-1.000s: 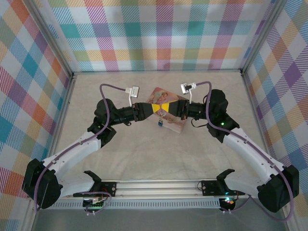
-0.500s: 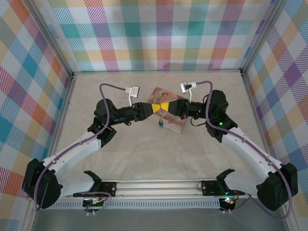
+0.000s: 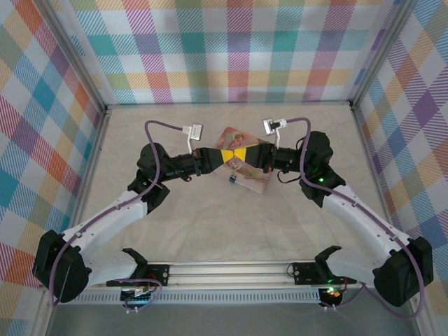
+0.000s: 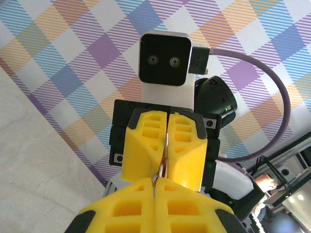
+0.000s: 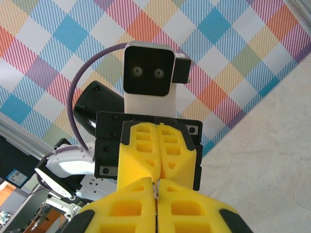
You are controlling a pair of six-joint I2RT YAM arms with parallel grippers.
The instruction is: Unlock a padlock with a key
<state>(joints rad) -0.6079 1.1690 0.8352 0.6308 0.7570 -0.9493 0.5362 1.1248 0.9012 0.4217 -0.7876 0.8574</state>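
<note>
Top external: padlock (image 3: 232, 180) just beside closed left end effector (image 3: 227, 158); key (image 4: 164, 154) in closed left end effector.

My left gripper (image 3: 228, 158) and right gripper (image 3: 239, 155) meet above the tin (image 3: 255, 183), the padlock (image 3: 232, 179) at its near edge.

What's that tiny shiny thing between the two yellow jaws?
A thin silvery sliver, probably the key, pinched tip to tip between the left gripper and right gripper; the left wrist view shows it best.
</note>
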